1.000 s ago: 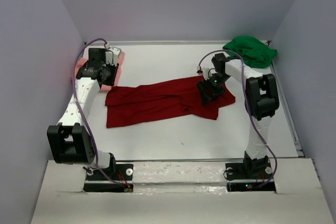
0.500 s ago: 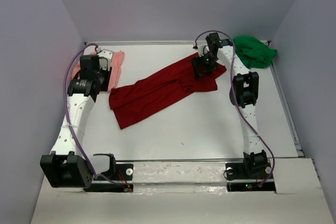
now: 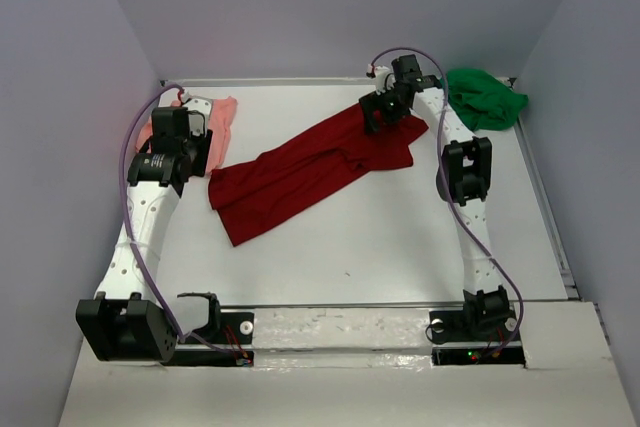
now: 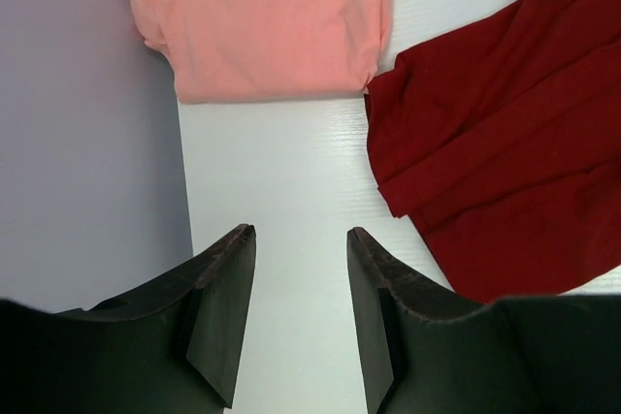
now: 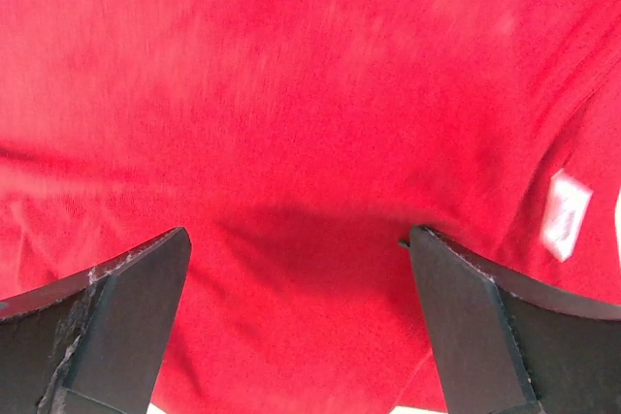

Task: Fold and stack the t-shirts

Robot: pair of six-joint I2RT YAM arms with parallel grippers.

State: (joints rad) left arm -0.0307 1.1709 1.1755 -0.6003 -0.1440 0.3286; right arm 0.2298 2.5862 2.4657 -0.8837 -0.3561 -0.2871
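Note:
The dark red t-shirt (image 3: 300,172) lies spread on a slant, from the left middle of the table up to the back right. My right gripper (image 3: 378,113) is at its far right end. In the right wrist view the right gripper (image 5: 301,239) stands wide open just over red cloth (image 5: 310,94), with nothing pinched. The salmon pink t-shirt (image 3: 218,119) lies folded at the back left, shown in part as the pink t-shirt (image 4: 262,16) in the left wrist view. My left gripper (image 4: 301,239) is open over bare table, short of it. The bright green t-shirt (image 3: 485,97) is bunched in the back right corner.
Grey walls close the table on the left, back and right. A white label (image 5: 566,212) shows on the red cloth by my right finger. The red shirt's near end (image 4: 505,143) lies just right of my left gripper. White table (image 3: 380,237) shows in front of the shirts.
My right gripper moved toward the back and the red shirt's right end went with it, turning the shirt onto a slant. My left arm drew back off the pink shirt and its jaws widened.

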